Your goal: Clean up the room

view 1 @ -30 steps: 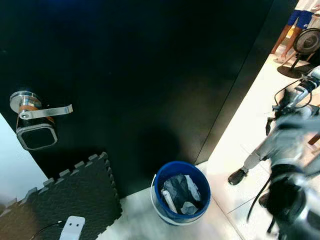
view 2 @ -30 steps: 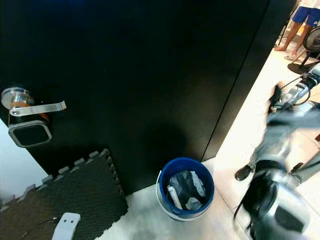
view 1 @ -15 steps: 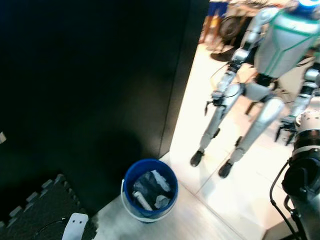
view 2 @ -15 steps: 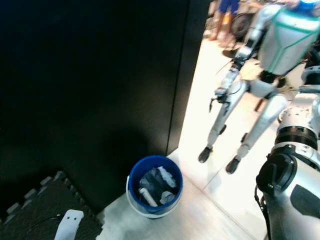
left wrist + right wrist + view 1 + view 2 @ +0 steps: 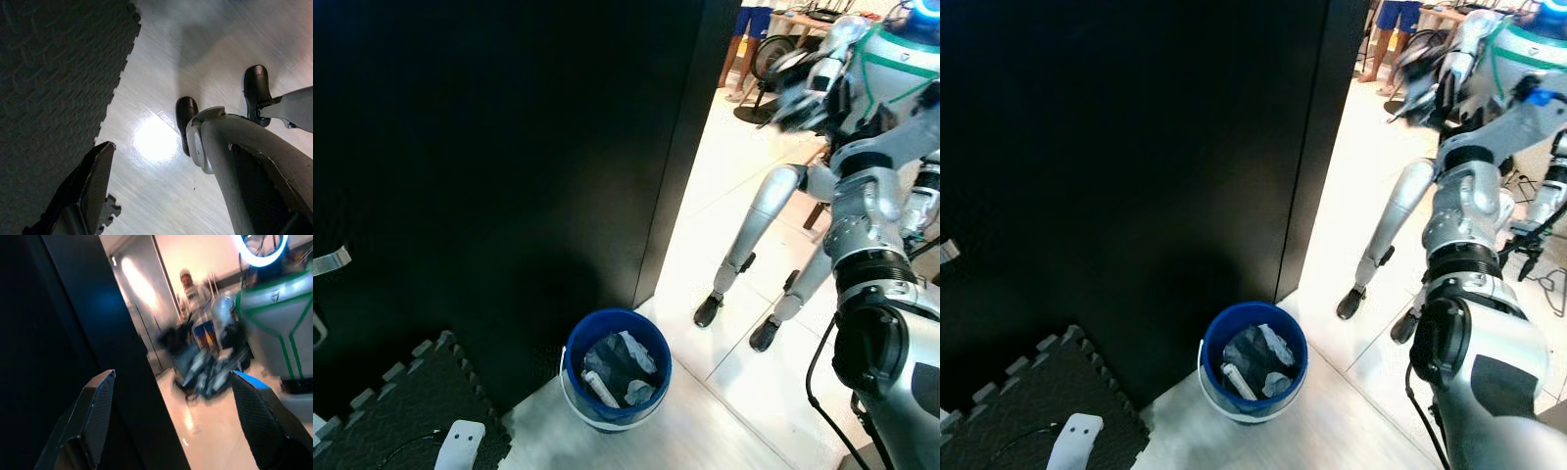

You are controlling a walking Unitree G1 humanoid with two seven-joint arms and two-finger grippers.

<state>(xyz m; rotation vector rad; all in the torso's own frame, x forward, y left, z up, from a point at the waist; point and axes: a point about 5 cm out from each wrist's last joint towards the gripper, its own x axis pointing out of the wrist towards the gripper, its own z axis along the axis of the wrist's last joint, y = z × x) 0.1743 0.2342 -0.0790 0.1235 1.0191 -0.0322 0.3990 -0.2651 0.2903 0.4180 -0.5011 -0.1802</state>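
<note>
- A dark foam floor mat (image 5: 401, 401) with toothed edges lay at the far left of the head views, against the foot of a black door (image 5: 509, 147).
- A small white flat part of the robot showed in front of that mat; its nature could not be determined.
- The left gripper (image 5: 161, 196) hung low over the pale floor (image 5: 161, 73) beside the mat. Its two black fingers (image 5: 90, 188) stood wide apart and held nothing. The robot's own feet were visible beyond them.
- A blue bucket (image 5: 576, 345) stood upright on the floor just in front of the door's lower corner, just to the right of the mat. It held crumpled dark and white rubbish (image 5: 612, 364), including a white tube-shaped piece.
- To the right of the door's edge, another silver humanoid (image 5: 822, 186) with green trim stood in the open room.
- The right arm (image 5: 1469, 294) was raised high at the right of the head views; the right gripper (image 5: 176, 416) was lifted toward the door edge, its end blurred.
- In the right wrist view, its fingers (image 5: 95, 411) were spread wide with nothing between them.
- A person (image 5: 749, 29) in blue shorts stood far behind, near a fan.
</note>
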